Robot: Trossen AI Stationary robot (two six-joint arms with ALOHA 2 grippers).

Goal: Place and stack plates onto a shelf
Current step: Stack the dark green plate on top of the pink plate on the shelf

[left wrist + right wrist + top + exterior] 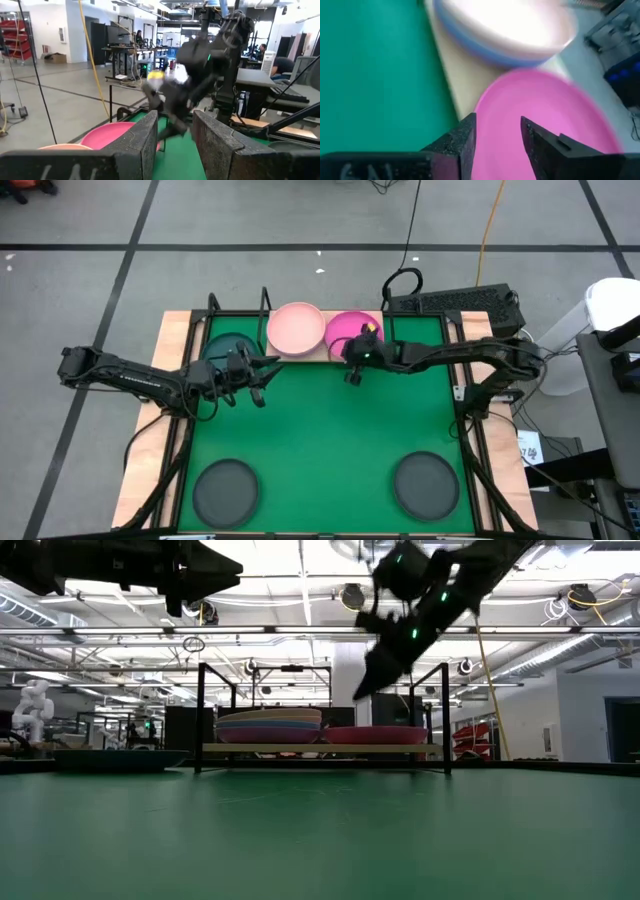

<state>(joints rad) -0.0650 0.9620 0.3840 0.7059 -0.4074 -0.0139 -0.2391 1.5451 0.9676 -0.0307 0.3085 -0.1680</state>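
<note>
The shelf (330, 352) (320, 748) stands at the mat's far edge. On its left half sits a stack of plates topped by a light pink one (295, 328) (268, 724) (510, 30). A magenta plate (345, 328) (375, 734) (545, 125) lies on its right half. A dark teal plate (228, 343) (120, 758) rests on the mat left of the shelf. Two dark grey plates (225, 485) (427, 483) lie near the mat's near edge. My right gripper (352, 374) (365, 688) (498, 125) hangs open above the magenta plate's near rim. My left gripper (262, 375) (175, 125) is open and raised near the teal plate.
A green mat (320, 430) covers the table between black side rails (470, 450). A large black device and cables lie beyond the far edge. The two arms' grippers are close together in front of the shelf. The room with benches shows behind.
</note>
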